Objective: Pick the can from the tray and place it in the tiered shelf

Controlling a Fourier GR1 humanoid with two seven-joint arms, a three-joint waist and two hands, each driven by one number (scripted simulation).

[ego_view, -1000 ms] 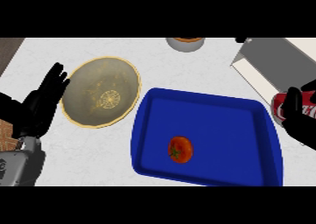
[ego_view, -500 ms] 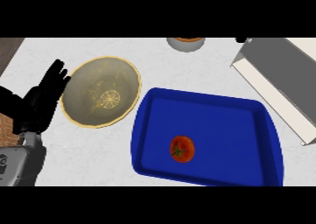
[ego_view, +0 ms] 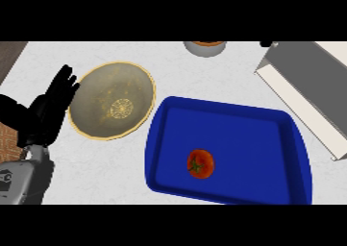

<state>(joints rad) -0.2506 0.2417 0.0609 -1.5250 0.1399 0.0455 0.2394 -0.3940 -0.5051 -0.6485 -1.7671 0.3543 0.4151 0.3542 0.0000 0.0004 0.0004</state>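
Can: its place cannot be told from this view.
Tray (ego_view: 240, 129): blue, holds a red tomato (ego_view: 201, 163) at its near left.
Tiered shelf (ego_view: 303, 62): angled, just right of the tray.
Left hand (ego_view: 41, 117): at left edge, fingers straight, spread, holding nothing, beside the yellow-rimmed plate (ego_view: 112, 86).
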